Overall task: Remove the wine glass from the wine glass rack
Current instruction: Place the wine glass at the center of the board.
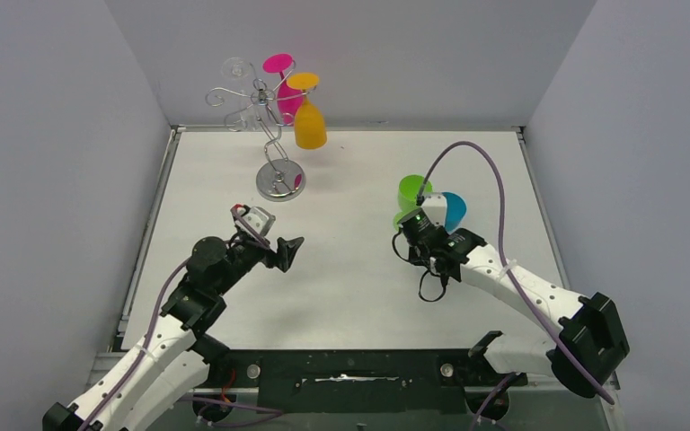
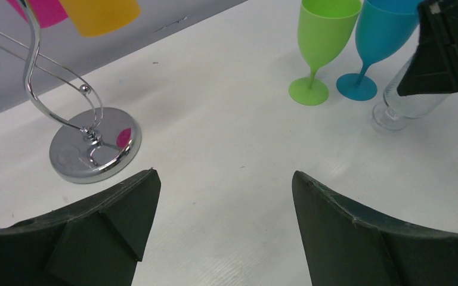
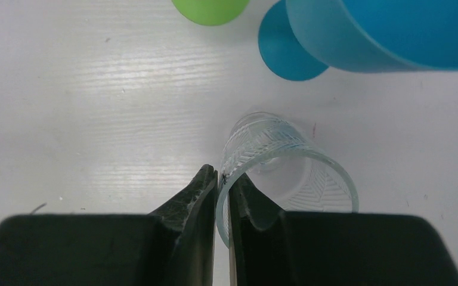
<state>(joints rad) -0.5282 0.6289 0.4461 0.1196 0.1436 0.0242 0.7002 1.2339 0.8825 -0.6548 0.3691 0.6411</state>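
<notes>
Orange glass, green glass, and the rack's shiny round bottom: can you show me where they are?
orange wine glass (image 1: 310, 127), top view, on its hanging bowl.
green wine glass (image 2: 327, 36), left wrist view, on its bowl.
wine glass rack (image 2: 71, 156), left wrist view, on its round base.

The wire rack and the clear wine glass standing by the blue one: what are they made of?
The rack looks like polished metal: its base mirrors the pink glass. The clear wine glass could be glass or plastic: transparent, with moulded ridges.
</notes>
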